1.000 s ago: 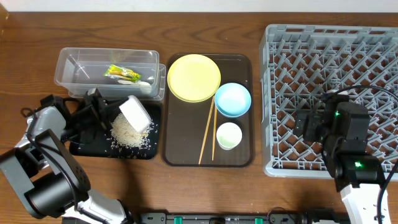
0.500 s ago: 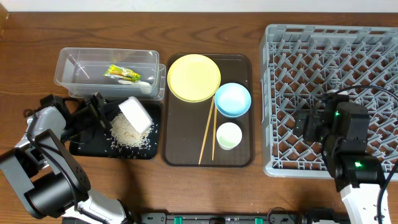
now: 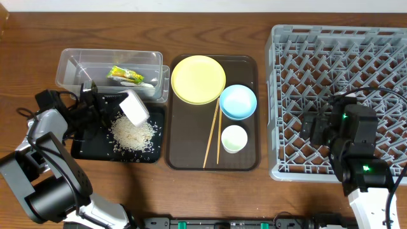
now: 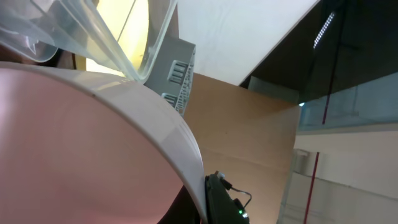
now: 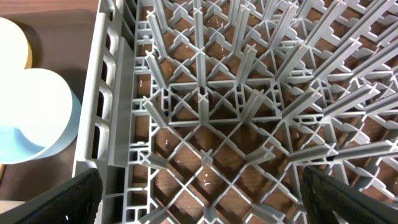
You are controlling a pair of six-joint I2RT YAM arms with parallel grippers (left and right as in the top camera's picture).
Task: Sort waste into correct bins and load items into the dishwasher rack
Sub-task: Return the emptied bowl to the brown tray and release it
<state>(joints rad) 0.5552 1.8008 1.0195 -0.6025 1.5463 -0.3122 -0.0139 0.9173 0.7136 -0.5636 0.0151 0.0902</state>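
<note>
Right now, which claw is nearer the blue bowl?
Right. The right claw is over the rack, near the blue bowl; left claw holds the white bowl across the tray.

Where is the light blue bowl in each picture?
Overhead: the light blue bowl is mid-picture on the brown tray, under the yellow plate's right edge.
Left wrist: not in it.
Right wrist: at the left edge.
Shared landmark: the grey dishwasher rack, to the bowl's right in both those views.

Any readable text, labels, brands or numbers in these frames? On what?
No text can be read in any view.
snack wrapper in the clear tub: green-and-yellow print, too small to read.
Nothing else shows any words, numbers or signs.
</note>
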